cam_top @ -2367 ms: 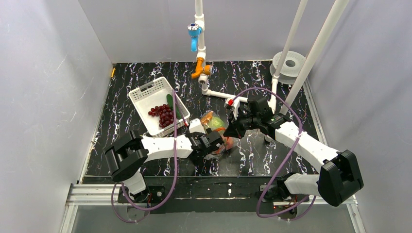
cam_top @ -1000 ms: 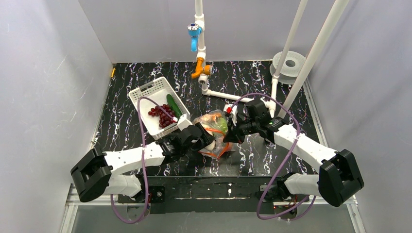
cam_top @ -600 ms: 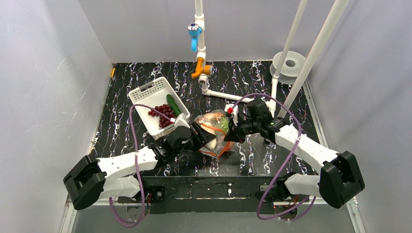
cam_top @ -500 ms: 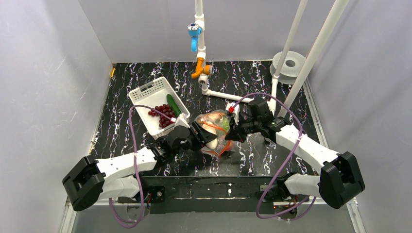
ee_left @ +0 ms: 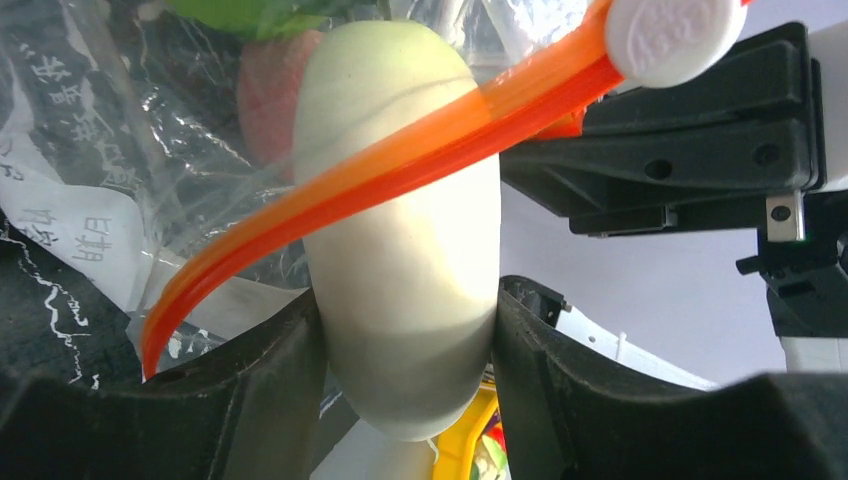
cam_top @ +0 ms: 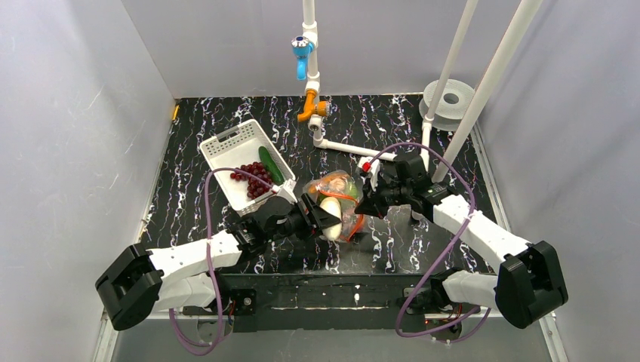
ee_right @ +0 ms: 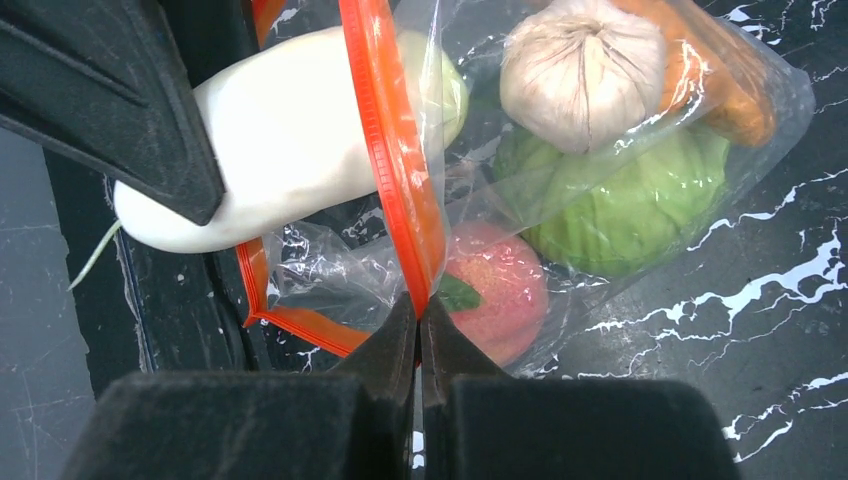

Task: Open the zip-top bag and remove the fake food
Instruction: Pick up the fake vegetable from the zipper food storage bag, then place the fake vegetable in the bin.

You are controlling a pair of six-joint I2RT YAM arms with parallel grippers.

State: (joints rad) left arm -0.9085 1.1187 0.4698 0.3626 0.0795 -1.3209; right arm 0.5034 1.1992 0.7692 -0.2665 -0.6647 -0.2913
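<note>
The left gripper (ee_left: 405,335), half open, clamps a white egg-shaped piece (ee_left: 400,190) at the mouth of the bag (ee_right: 320,265). The bag lies mid-table (cam_top: 189,143) (its black print too crumpled to read). The right gripper (ee_right: 420,312) is pinched tight on the orange zip strip (ee_right: 395,150).

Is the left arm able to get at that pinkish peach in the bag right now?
Probably not yet. The jaws of the left arm are closed on the white egg-shaped piece at the bag mouth, and the peach lies deeper inside. The right arm only pinches the zip strip.
</note>
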